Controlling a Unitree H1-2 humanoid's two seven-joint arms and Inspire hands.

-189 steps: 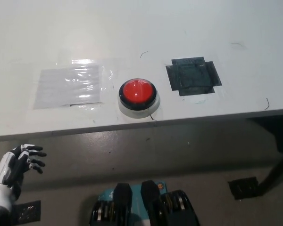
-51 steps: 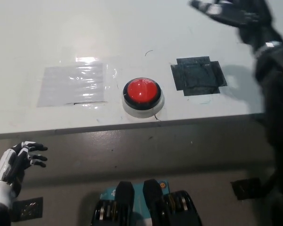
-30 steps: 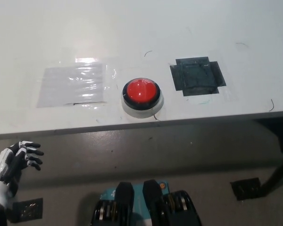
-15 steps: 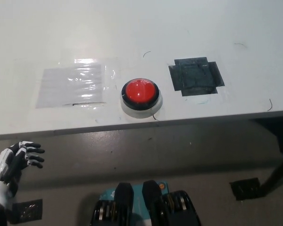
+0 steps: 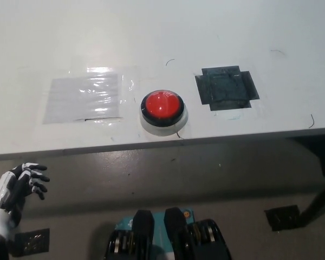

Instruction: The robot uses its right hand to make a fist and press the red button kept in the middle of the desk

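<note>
A round red button (image 5: pixel 162 105) in a black ring on a white base sits near the front edge of the white desk (image 5: pixel 162 38), about the middle. Nothing touches it. My white left hand (image 5: pixel 19 184) rests below the desk's front edge at the lower left, its fingers apart and holding nothing. My black right arm and hand do not show in the head view.
A clear plastic patch (image 5: pixel 82 98) is taped to the desk left of the button. A black tape patch (image 5: pixel 226 88) lies to its right. Below the desk edge is grey floor, with a black desk leg (image 5: pixel 319 203) at the lower right.
The black right arm, which reached over the desk's far right 1.7 s ago, has left the view. The button and left hand stay where they were.
</note>
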